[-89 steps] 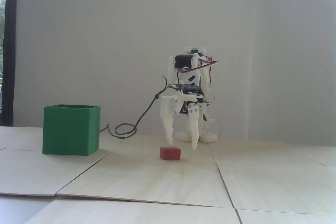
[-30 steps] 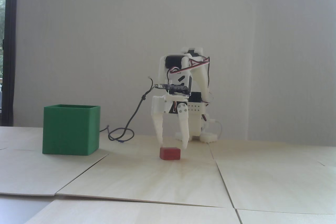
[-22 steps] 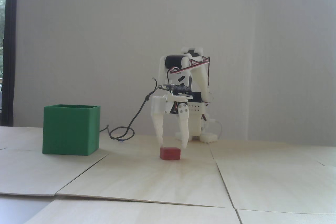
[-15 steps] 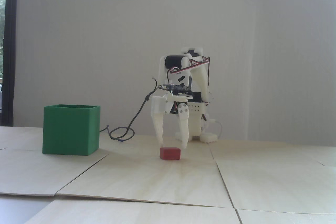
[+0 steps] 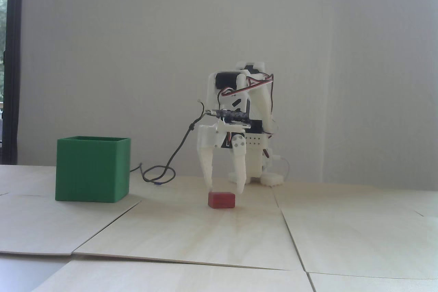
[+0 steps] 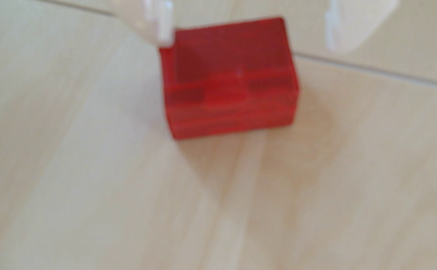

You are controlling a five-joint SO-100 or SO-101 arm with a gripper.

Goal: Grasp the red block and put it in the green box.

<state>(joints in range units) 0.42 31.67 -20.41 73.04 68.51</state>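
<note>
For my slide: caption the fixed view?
Open gripper straddling the red block, green box waiting at left.

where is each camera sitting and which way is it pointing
Fixed view: low, near table height, facing the arm and back wall; shows the whole arm, the open pincer over the red block, and the green box to the left.
Wrist view: rides on the arm, looking down at the table; only blurred fingertips show at the top edge.
Shared: the red block, the pincer and the table.
</note>
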